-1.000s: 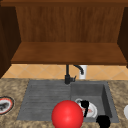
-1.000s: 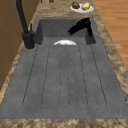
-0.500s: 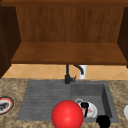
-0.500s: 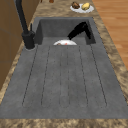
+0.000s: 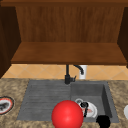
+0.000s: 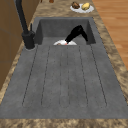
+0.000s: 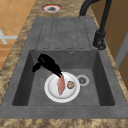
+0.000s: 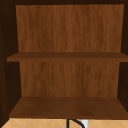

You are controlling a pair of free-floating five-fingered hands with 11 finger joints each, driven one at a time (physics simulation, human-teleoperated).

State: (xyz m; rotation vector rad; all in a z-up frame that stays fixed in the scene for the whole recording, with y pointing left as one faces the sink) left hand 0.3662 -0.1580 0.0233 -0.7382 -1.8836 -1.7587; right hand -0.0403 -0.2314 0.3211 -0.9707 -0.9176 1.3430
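Observation:
A white plate lies on the floor of the sink basin and holds a pink piece of meat and a small brown lump. My left hand slants down into the basin from the front wall. Its fingers are straight and together, and their tips touch the near end of the meat. From the front, the hand shows over the plate, with my other hand lower right. In the left side view the hand leans down onto the plate's rim.
A red ball fills the low middle of the front view. The black faucet stands behind the sink, with the ribbed drainboard to its left. A red-rimmed plate sits on the left counter, and a food plate on the right one. A drain lies beside the plate.

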